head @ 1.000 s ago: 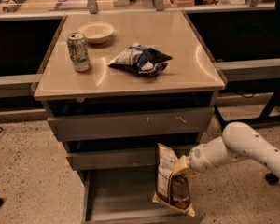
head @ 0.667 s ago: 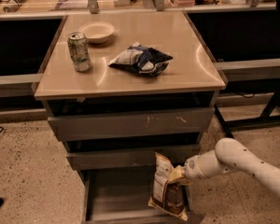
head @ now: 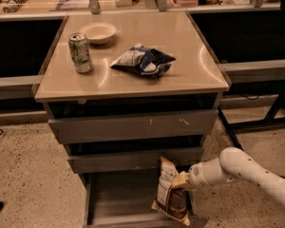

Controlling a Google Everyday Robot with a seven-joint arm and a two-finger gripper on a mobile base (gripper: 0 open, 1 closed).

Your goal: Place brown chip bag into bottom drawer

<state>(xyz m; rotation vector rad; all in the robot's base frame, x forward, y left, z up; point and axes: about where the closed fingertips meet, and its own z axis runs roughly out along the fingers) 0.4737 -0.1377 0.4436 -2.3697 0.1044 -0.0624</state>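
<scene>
Now | step: placement, judged | gripper (head: 183, 180) lower right, clamped on brown chip bag (head: 171, 197) over open bottom drawer (head: 118, 199) | next: lower inside, release.

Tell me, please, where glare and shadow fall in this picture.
Camera view: warm light leaves pale glare streaks on the tabletop; the open bottom drawer lies in dim shadow, where the gripper holds the brown chip bag at its right side.
</scene>
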